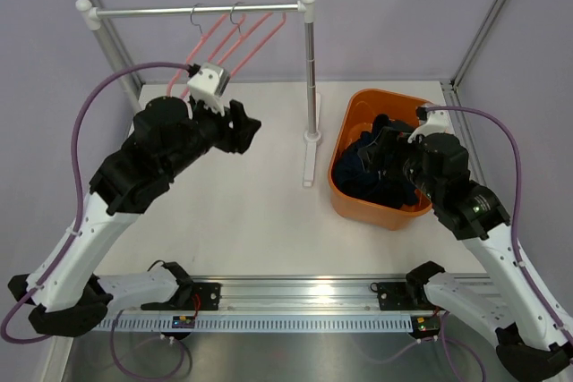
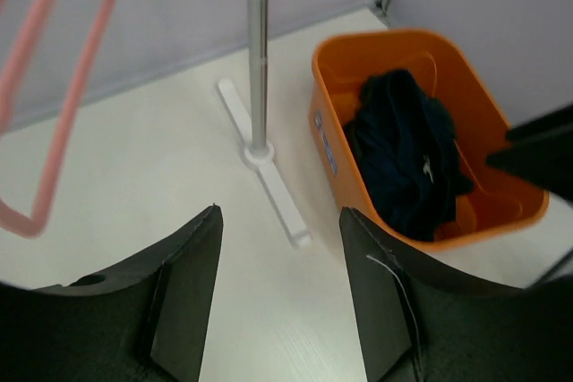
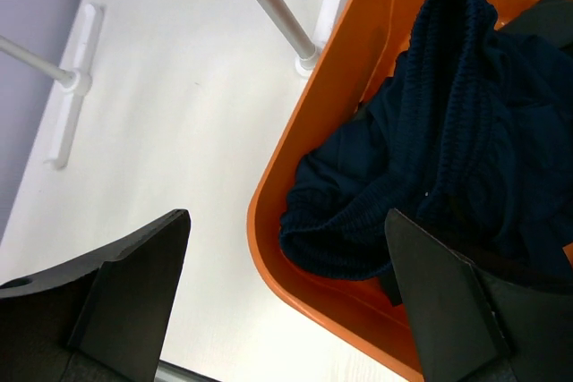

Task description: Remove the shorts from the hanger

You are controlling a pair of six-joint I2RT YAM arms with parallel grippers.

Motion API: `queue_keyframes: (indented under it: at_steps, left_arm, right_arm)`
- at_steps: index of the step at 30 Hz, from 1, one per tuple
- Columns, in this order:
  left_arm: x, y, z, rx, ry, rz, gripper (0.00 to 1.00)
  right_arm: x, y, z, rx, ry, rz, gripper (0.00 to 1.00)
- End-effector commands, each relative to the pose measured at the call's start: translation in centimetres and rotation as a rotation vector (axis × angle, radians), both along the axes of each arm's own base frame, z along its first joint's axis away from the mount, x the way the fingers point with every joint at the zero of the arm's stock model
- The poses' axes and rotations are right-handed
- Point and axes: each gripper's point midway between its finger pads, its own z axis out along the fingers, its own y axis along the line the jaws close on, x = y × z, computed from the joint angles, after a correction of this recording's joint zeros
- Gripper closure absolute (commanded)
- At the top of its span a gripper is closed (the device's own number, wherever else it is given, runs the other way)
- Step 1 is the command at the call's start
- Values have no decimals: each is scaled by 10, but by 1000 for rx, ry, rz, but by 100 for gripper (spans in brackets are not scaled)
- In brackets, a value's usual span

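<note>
The dark navy shorts (image 1: pixel 376 172) lie bunched in the orange basket (image 1: pixel 380 214) at the right. They also show in the left wrist view (image 2: pixel 407 154) and the right wrist view (image 3: pixel 430 149). Two pink hangers (image 1: pixel 237 42) hang bare on the rail at the back. One pink hanger (image 2: pixel 63 105) shows in the left wrist view. My left gripper (image 1: pixel 246 127) is open and empty just below the hangers, its jaws (image 2: pixel 279 221) wide apart above the table. My right gripper (image 1: pixel 394 157) is open and empty over the basket.
The white rack has a metal rail (image 1: pixel 197 12) and an upright post (image 1: pixel 310 69) on a foot between the arms, close to the basket's left wall (image 2: pixel 327 123). Grey walls close the back and sides. A metal rail with the arm bases (image 1: pixel 295 297) runs along the front.
</note>
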Motion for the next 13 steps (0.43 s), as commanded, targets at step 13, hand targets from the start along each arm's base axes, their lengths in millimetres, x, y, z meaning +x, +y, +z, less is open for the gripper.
queue_keyframes:
  at_steps: [13]
  left_arm:
    - [-67, 23, -70, 9, 94, -55, 40]
  right_arm:
    - [-39, -10, 33, 176, -129, 5, 1]
